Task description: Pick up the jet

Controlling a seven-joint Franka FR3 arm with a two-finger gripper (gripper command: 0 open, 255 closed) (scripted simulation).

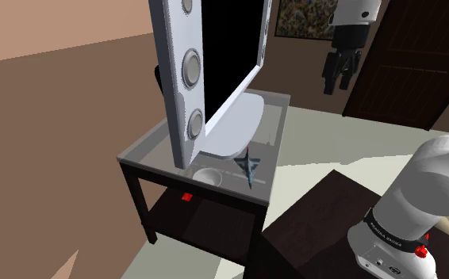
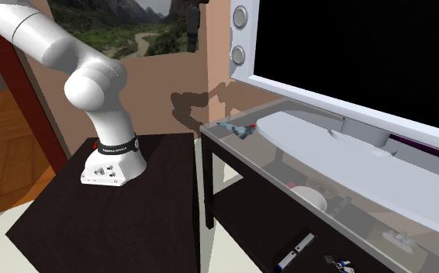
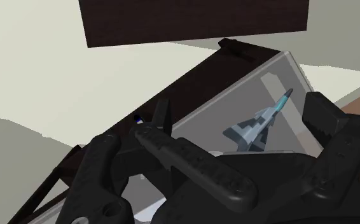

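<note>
The jet point(image 1: 247, 166) is a small grey and blue-patterned toy plane with a teal nose. It lies on the glass top of a dark-framed table point(image 1: 147, 150), near the edge that faces the stand, in front of a big screen's white oval foot. In the second exterior view the jet point(image 2: 237, 129) sits at the table's far left corner. My gripper point(image 1: 338, 85) hangs high above the floor, well up and off to the shoulder view's right of the jet, open and holding nothing. In the wrist view the jet point(image 3: 258, 124) lies far below, between the spread fingers point(image 3: 331, 133).
A tall white-framed black screen point(image 1: 231, 47) with round speakers stands on the table on an oval white foot point(image 1: 235, 127). A small white bowl point(image 1: 209, 176) sits on the lower shelf, under the glass top. A red item point(image 1: 186, 197) lies on the lower shelf. The dark stand point(image 2: 133, 209) is next to the table.
</note>
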